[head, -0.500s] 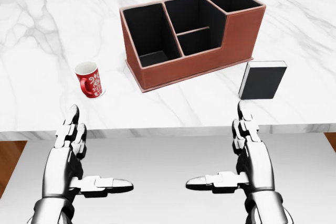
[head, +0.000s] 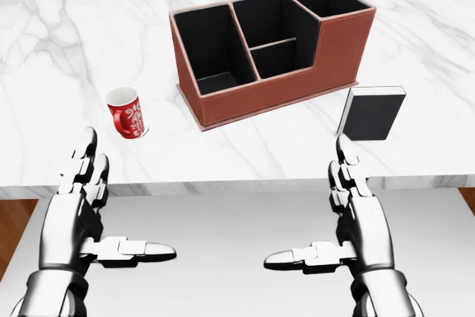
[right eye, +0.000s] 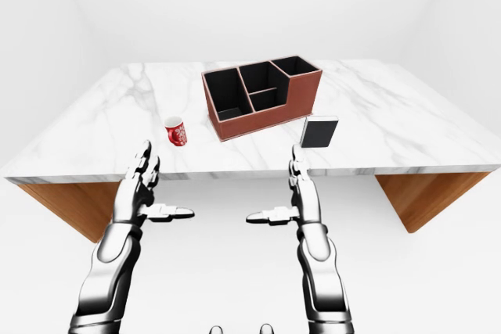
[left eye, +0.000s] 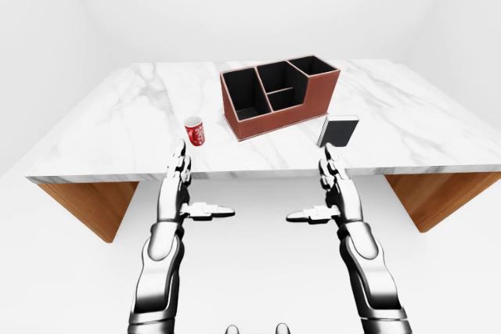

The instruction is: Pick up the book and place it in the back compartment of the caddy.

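The left robot hand (head: 89, 213) hovers below the near edge of the marble tabletop (head: 59, 57), fingers straight and thumb stuck out sideways, open and holding nothing; set against half a second ago it has slid a little toward the head view's left and its fingertips reach slightly higher. Just above it and a touch to its right, on the tabletop, stands a red mug (head: 127, 113), upright and untouched. Further right, well above both hands, sits the brown caddy (head: 297, 79), angled on the tabletop, with one large compartment at its left end, a split middle section, and a compartment at the upper right (which of these counts as the back one I judge to be the upper-right cell, though that is a reading, not something shown). The right robot hand (head: 356, 217) is likewise open and empty, fingers up, thumb pointing inward; it has barely shifted. Directly above its fingertips, close but apart from them, the black book (head: 369, 113) stands on edge near the tabletop's near border, just beside the caddy's right corner without touching it. Only the left side has drifted, so the pick itself has not started; the right robot hand looks best placed to rise and close round the book.
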Motion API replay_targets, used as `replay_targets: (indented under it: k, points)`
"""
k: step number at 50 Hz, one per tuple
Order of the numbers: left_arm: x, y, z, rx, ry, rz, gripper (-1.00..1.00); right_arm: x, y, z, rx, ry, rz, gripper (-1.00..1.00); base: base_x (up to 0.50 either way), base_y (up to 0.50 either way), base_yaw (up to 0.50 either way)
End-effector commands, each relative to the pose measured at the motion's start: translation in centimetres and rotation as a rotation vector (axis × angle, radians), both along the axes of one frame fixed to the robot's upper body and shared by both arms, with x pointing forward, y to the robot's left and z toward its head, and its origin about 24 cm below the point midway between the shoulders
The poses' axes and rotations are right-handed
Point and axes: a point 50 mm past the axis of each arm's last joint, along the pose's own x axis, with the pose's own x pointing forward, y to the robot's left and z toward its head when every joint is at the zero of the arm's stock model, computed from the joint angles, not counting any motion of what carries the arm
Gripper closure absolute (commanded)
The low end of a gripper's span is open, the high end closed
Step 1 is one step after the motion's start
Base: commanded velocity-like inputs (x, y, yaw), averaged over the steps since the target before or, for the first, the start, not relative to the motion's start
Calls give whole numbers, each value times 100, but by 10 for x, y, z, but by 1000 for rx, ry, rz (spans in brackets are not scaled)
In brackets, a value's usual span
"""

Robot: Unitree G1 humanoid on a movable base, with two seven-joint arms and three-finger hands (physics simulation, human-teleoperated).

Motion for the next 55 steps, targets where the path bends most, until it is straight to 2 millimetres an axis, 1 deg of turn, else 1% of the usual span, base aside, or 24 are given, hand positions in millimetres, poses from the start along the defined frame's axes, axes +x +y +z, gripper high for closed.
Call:
replay_targets:
  k: [1, 2, 3, 7, 9, 13, 15, 16, 18, 22, 25, 27, 30, 32, 37, 40, 45, 55]
  points:
    - [4, 5, 47, 18, -194, -6, -100, 1, -3, 26, 1, -112, 9, -100, 0, 0, 0]
    - [5, 5, 54, 22, -224, -7, -100, 2, -4, 35, 1, -149, 12, -100, 0, 0, 0]
    - [7, 6, 57, 27, -235, -4, -100, 3, -4, 41, -7, -171, 9, -100, 0, 0, 0]
    - [9, 7, 70, 42, -285, 0, -100, 6, -5, 54, -23, -227, 7, -100, 0, 0, 0]
    - [7, 8, 77, 55, -316, -1, -100, 9, -5, 64, -36, -266, 5, -100, 0, 0, 0]
    - [4, 12, 82, 53, -340, -3, -100, 10, -5, 80, -41, -332, 5, -100, 0, 0, 0]
    - [1, 12, 87, 61, -360, -9, -100, 9, -5, 84, -49, -352, 9, -100, 0, 0, 0]
    - [-1, 12, 93, 62, -391, -9, -100, 6, -7, 90, -46, -380, 8, -100, 0, 0, 0]
    - [-4, 12, 97, 67, -409, -11, -100, 4, -9, 94, -37, -397, 12, -100, 0, 0, 0]
    - [-8, 14, 102, 79, -430, -8, -100, 1, -13, 96, -43, -407, 15, -100, 0, 0, 0]
    - [-11, 20, 111, 58, -475, -4, -100, -4, -17, 100, -49, -425, 10, -100, 0, 0, 0]
    - [-13, 22, 116, 55, -498, 7, -100, -7, -18, 96, -55, -413, 14, -100, 0, 0, 0]
    - [-19, 22, 121, 51, -524, 0, -100, -13, -17, 101, -54, -436, 26, -100, 0, 0, 0]
    - [-24, 22, 126, 46, -555, -6, -100, -20, -12, 102, -66, -443, 59, -100, 34, 0, 0]
    - [-28, 24, 131, 41, -580, -2, -100, -19, -9, 97, -64, -422, 65, -100, 50, 0, 0]
    - [-27, 25, 131, 35, -580, 1, -100, -16, -6, 91, -72, -394, 72, -100, 50, 0, 0]
    - [-24, 24, 127, 30, -559, -1, -100, -18, -5, 95, -80, -415, 74, -100, 50, 0, 0]
    - [-24, 25, 128, 24, -566, 8, -100, -19, -7, 96, -84, -418, 66, -100, 50, 0, 0]
